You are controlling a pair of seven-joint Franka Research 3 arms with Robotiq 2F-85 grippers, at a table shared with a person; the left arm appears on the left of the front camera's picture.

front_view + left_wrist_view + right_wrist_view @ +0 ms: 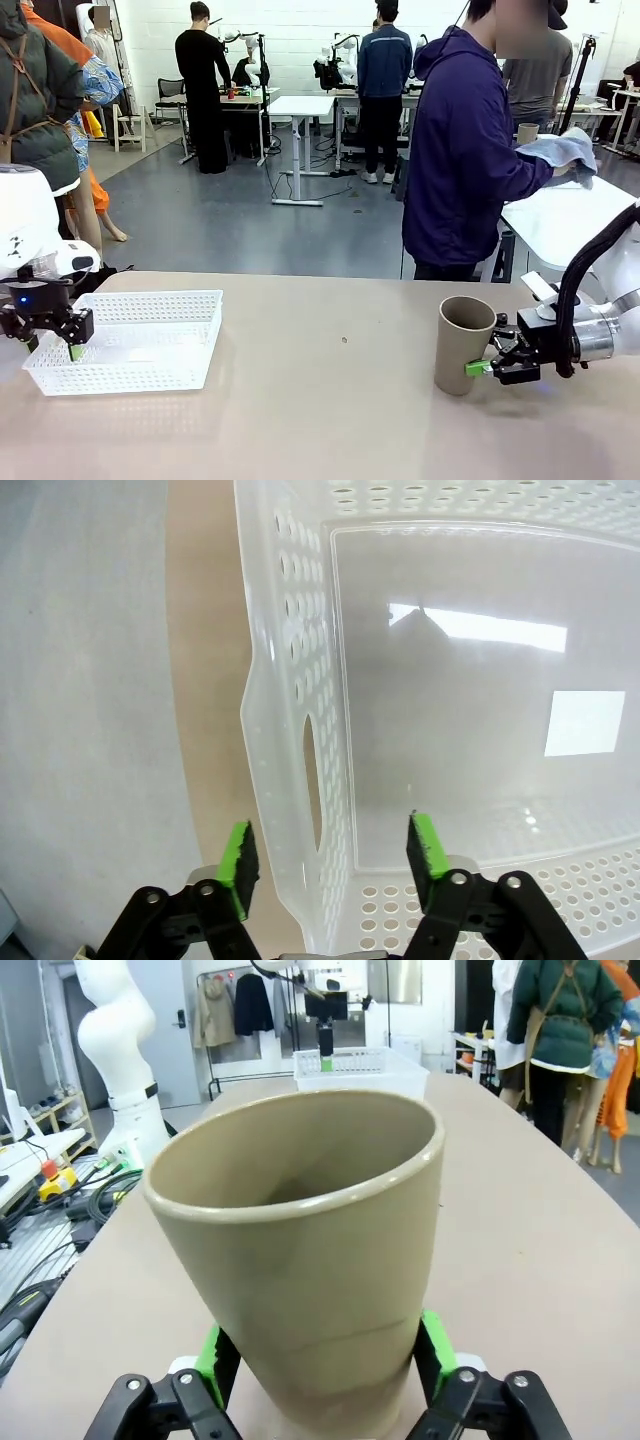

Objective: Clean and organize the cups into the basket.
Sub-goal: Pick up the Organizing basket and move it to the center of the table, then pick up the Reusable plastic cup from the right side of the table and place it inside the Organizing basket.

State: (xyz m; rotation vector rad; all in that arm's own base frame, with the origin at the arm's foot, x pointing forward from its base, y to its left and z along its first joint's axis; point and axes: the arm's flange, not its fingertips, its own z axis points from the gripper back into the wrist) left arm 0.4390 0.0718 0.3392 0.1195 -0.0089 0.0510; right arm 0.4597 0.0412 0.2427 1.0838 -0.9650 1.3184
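Flanking the beige table [330, 430]: white lattice basket [150, 297] at left, tan-brown cup [463, 340] at right.
The left gripper [52, 345] hangs with fingers spread astride the basket's [290, 680] short end wall (right at the handle cut-out), clamping nothing; far right, the right gripper [330, 1360] squeezes the lower part of the upright tan-brown cup [300, 1250], which stands on the tabletop.

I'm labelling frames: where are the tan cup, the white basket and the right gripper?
tan cup [463, 345], front view, side wall.
white basket [140, 372], front view, near lattice wall.
right gripper [328, 1360], right wrist view, between fingertips.
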